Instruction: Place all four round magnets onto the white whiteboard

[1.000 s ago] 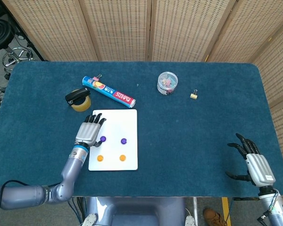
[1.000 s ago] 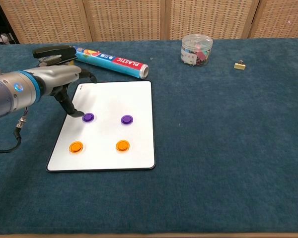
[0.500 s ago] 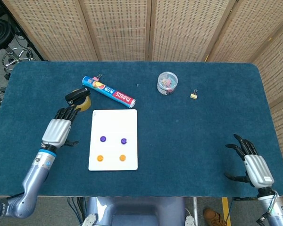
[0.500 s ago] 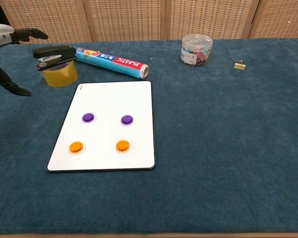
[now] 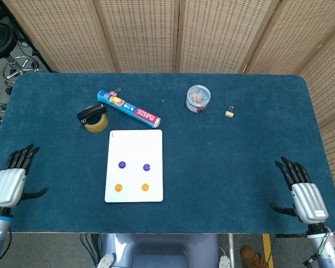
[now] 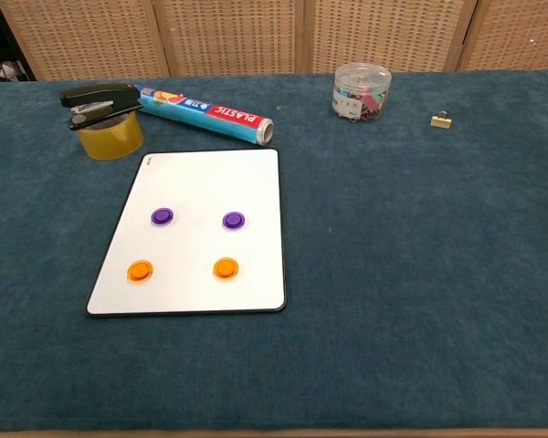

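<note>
Step in hand: the task is judged complete, since all four round magnets are seen lying on the whiteboard (image 5: 134,165) and nothing is held by either hand.
Purple magnets: the left purple magnet (image 5: 121,164) and the right purple magnet (image 5: 146,167) are set side by side, apart, near the middle of the board.
Orange magnets: the left orange magnet (image 5: 118,187) and the right orange magnet (image 5: 145,187) are placed below the purple pair, nearer the board's front edge.
Left hand: the left hand (image 5: 10,181) is seen only in the head view, at the bench's front left corner, well apart from the board, its fingers spread and empty.
Right hand: the right hand (image 5: 305,196) is seen at the front right corner, fingers likewise apart, nothing gripped.
Next move: no further placing appears to be called for; at most the hands would be kept clear of the board so the magnets are not disturbed.
Surface: the bench (image 5: 240,145) is covered in dark blue felt-like cloth.
Other things: a plastic-wrap roll (image 5: 128,109), a yellow tape roll (image 5: 95,123) with a black stapler (image 5: 91,113) on it, a clear jar of clips (image 5: 198,97) and a small binder clip (image 5: 229,113) are laid behind the board.
Room: woven wicker screens (image 5: 156,33) are stood behind the bench.
</note>
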### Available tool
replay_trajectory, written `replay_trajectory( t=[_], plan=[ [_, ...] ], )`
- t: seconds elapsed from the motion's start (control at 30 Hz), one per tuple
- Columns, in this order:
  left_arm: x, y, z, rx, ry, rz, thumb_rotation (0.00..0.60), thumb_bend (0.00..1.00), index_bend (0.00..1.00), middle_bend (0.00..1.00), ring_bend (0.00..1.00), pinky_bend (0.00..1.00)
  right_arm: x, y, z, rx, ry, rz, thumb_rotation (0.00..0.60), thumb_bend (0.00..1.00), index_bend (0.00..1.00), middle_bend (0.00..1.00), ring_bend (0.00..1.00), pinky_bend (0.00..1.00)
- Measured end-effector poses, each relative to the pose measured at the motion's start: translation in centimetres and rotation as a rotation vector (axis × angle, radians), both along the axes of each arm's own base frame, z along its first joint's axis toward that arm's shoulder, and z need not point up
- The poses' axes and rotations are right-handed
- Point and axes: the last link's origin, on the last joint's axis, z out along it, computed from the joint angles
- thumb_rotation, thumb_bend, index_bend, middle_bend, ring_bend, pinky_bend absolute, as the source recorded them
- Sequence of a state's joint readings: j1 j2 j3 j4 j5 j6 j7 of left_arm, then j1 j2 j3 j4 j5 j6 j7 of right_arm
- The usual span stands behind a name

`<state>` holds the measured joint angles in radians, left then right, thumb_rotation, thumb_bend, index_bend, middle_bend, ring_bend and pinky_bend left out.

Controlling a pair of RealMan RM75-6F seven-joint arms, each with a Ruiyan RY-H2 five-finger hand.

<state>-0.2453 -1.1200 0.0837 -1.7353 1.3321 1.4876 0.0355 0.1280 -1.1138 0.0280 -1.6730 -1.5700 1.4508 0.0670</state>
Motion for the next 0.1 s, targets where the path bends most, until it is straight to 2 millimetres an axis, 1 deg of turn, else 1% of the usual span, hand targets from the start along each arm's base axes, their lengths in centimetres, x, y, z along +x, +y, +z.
replay_trajectory(
  t=[0.07,0.1],
  plan=[
    [-0.5,-1.5,0.8,0.012,0.018,0.009,0.600,0.00,0.00,0.00,0.00,0.00,0.0,0.2,0.1,-0.055,0.050,0.008,0.600,0.07,0.00,0.00,0.00,0.00],
    [-0.5,-1.9,1.1,0.016,0.025,0.009,0.600,0.00,0.00,0.00,0.00,0.00,0.0,0.2,0.2,-0.066,0.057,0.008,0.600,0.07,0.00,0.00,0.00,0.00]
  ],
)
